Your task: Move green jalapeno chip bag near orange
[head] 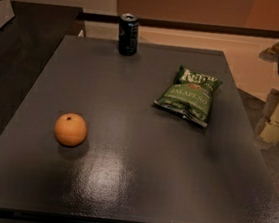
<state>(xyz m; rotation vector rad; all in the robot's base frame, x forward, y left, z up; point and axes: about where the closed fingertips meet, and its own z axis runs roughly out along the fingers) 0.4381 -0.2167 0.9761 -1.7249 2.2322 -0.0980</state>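
The green jalapeno chip bag [189, 94] lies flat on the dark table [131, 183], right of centre toward the back. The orange [70, 129] sits at the front left of the table, well apart from the bag. My gripper [278, 115] shows as a pale shape at the right edge of the camera view. It is beyond the table's right side, to the right of the bag, and touches nothing.
A dark can [128, 34] stands upright at the table's back edge, left of the bag. A second dark surface [21, 44] adjoins the table on the left. Light floor lies behind and to the right.
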